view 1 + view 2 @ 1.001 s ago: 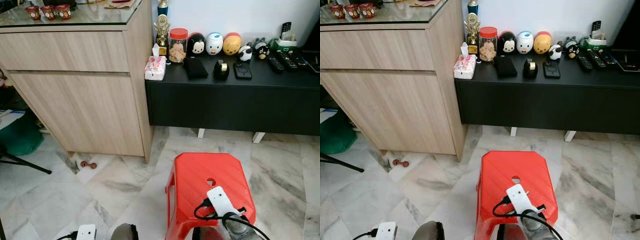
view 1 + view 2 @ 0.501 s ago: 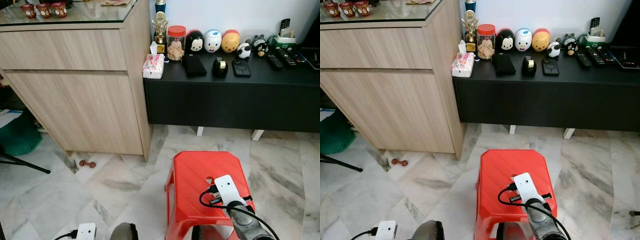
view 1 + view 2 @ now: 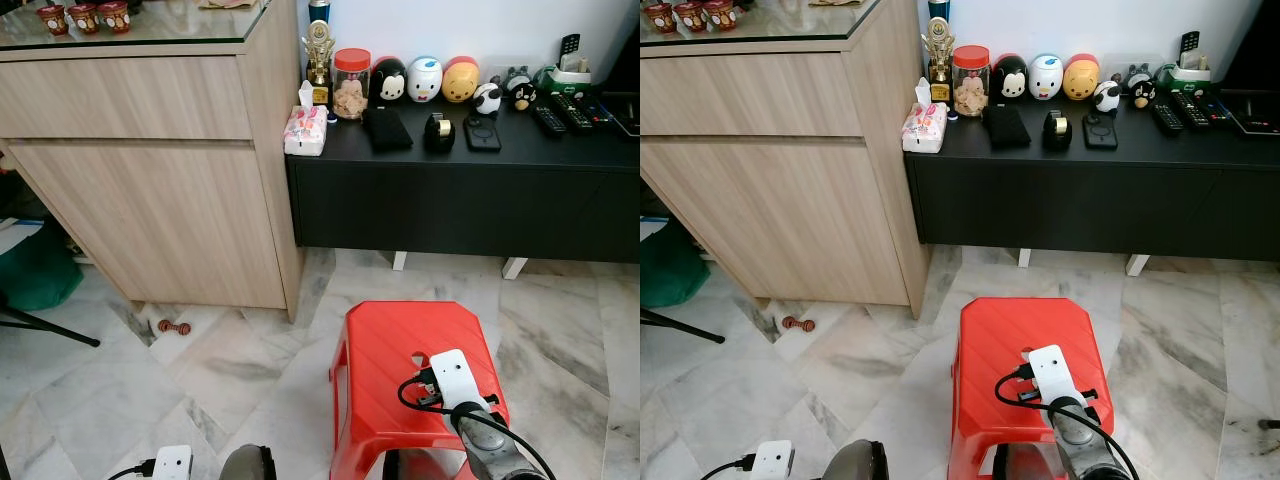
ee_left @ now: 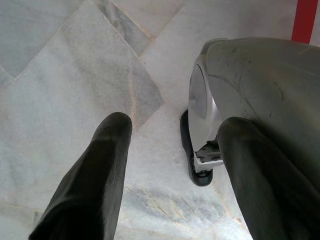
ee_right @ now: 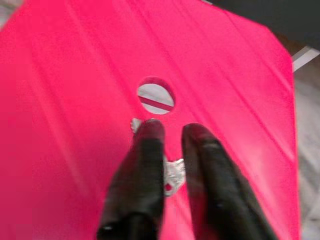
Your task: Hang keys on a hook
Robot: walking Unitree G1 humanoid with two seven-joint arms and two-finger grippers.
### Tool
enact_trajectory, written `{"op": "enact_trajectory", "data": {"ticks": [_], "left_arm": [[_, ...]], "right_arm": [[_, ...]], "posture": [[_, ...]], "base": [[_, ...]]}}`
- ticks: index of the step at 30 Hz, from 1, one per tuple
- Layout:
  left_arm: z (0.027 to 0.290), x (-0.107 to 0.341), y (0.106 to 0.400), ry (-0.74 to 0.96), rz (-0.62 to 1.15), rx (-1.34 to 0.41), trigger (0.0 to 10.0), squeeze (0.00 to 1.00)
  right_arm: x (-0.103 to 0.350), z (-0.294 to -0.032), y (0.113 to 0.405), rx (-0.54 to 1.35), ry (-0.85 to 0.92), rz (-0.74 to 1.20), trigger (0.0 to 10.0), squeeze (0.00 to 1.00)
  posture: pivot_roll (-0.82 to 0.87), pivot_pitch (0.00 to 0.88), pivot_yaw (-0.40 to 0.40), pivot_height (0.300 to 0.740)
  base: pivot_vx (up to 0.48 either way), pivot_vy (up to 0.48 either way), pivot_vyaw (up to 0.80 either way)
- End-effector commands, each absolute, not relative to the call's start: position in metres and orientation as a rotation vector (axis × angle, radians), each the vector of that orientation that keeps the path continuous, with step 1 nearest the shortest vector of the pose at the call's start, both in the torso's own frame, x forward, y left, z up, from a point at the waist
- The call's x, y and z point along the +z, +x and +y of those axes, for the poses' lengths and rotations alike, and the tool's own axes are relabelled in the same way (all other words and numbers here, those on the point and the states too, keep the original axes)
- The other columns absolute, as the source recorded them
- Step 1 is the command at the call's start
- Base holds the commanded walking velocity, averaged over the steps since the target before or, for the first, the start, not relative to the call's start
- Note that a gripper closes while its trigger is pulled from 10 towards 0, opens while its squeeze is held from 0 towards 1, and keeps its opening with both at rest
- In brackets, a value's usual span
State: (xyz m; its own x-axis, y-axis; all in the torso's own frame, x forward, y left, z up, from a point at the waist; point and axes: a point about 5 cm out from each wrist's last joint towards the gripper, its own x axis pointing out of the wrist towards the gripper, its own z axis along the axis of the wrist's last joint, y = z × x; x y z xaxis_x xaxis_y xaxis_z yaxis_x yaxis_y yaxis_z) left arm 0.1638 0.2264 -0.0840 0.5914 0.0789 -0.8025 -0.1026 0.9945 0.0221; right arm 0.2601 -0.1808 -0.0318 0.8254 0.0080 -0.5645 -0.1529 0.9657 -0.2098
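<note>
A red plastic stool (image 3: 385, 355) stands on the marble floor right in front of me. My right arm's white wrist camera (image 3: 454, 378) hangs over the stool's near right part. In the right wrist view, my right gripper (image 5: 172, 131) rests on the stool top (image 5: 75, 100) just below its round hole (image 5: 156, 95). Its two fingers stand close together, with a small silver bunch of keys (image 5: 174, 172) lying on the stool beneath them. My left gripper (image 4: 175, 124) hangs low over the floor, open and holding nothing, beside my own silver leg (image 4: 250, 85).
A light wooden cabinet (image 3: 150, 170) stands at the left. A low black console (image 3: 460, 190) along the wall carries toy figures, a jar and remotes. A small brown thing (image 3: 174, 327) lies on the floor by the cabinet. A green object (image 3: 35, 275) sits at far left.
The right wrist has moved a little forward and to the right over the stool. The camera has tipped slightly, shifting the whole scene. The left arm has stayed still.
</note>
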Motion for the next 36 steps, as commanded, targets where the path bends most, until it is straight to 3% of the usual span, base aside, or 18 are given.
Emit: {"op": "enact_trajectory", "data": {"ticks": [1, 13, 14, 15, 36], "left_arm": [[0.228, -0.087, 0.158, -0.02, 0.958, 0.098, 10.0, 0.0], [0.229, -0.087, 0.157, -0.017, 0.961, 0.1, 10.0, 0.0], [0.229, -0.087, 0.157, -0.01, 0.965, 0.096, 10.0, 0.0], [0.229, -0.087, 0.157, -0.01, 0.965, 0.096, 10.0, 0.0], [0.23, -0.086, 0.156, -0.01, 0.958, 0.101, 10.0, 0.0]], "right_arm": [[-0.033, -0.18, 0.259, 0.081, -0.232, 0.602, 10.0, 1.0], [-0.036, -0.181, 0.257, 0.098, -0.24, 0.642, 10.0, 1.0], [-0.036, -0.181, 0.257, 0.097, -0.24, 0.644, 10.0, 0.8], [-0.036, -0.18, 0.257, 0.1, -0.24, 0.647, 10.0, 0.0], [-0.048, -0.178, 0.243, 0.122, -0.222, 0.728, 10.0, 0.0]], "posture": [[0.0, 0.079, 0.007, 0.626], [-0.01, 0.095, 0.007, 0.626], [-0.01, 0.095, 0.007, 0.626], [0.0, 0.099, 0.007, 0.626], [0.0, 0.105, 0.01, 0.626]], "base": [[0.0, 0.0, 0.0], [0.0, 0.0, 0.0], [0.0, 0.0, 0.0], [0.0, 0.0, 0.0], [0.0, 0.0, 0.0]]}}
